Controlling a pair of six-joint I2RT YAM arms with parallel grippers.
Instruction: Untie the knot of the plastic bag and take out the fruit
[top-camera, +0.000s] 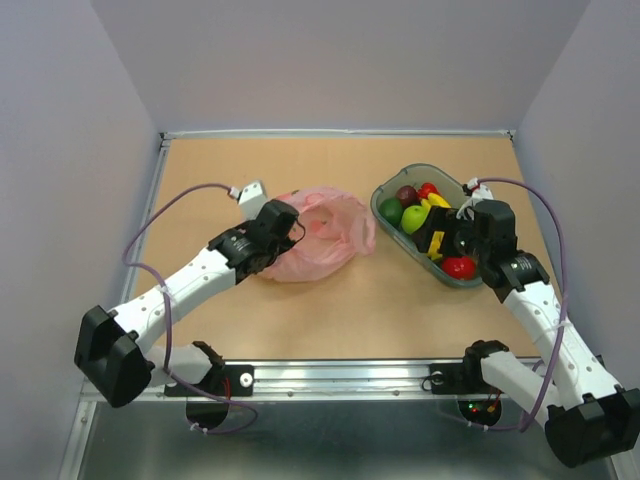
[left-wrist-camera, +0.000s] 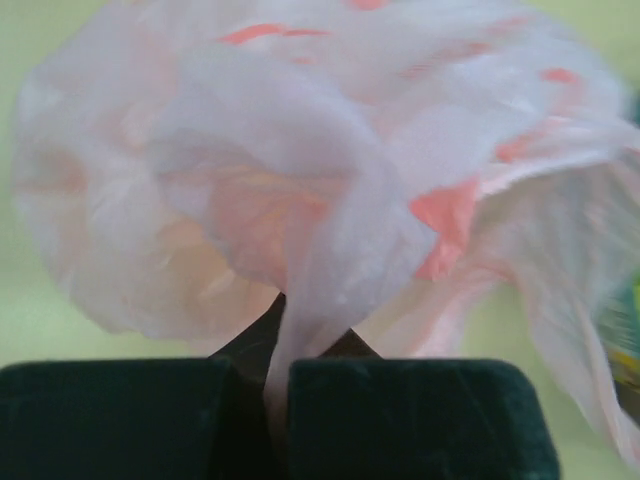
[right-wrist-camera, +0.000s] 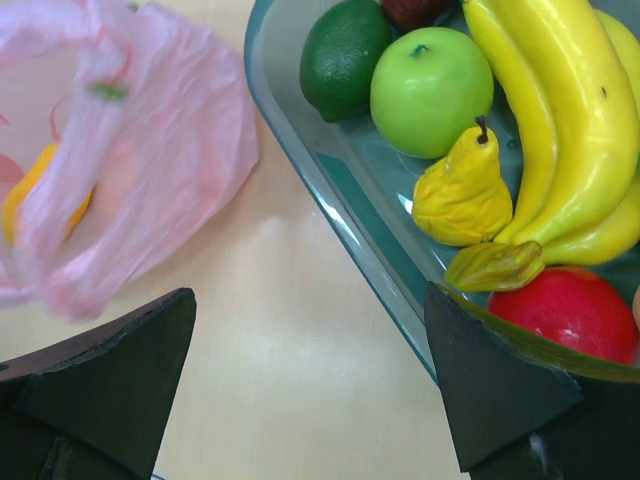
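Plastic bag (top-camera: 325, 238): pink, thin and crumpled. It lies on the counter (top-camera: 360, 310) just left of the tray (right-wrist-camera: 330, 190), with its right edge close to the tray's left rim. I cannot tell whether they touch.
Left tool (left-wrist-camera: 278, 405): at the bag's side away from the tray. Its pads are pressed together on a twisted strand of the plastic bag, which rises from between them into the bunched film.
Right tool (right-wrist-camera: 310, 380): jaws wide apart, gripping nothing. It hangs over the tray's left rim, one finger above bare counter beside the tray and the other above the tray's inside.
Fruit (top-camera: 420, 215): inside the tray I see a green apple (right-wrist-camera: 432, 92), a lime (right-wrist-camera: 345, 55), a yellow pear (right-wrist-camera: 465, 195), bananas (right-wrist-camera: 565, 130), a red round fruit (right-wrist-camera: 570, 312) and a dark fruit (right-wrist-camera: 412, 8).
Bag contents: an orange-yellow shape (right-wrist-camera: 25, 200) shows through the film, on the side away from the tray. I cannot tell what it is.
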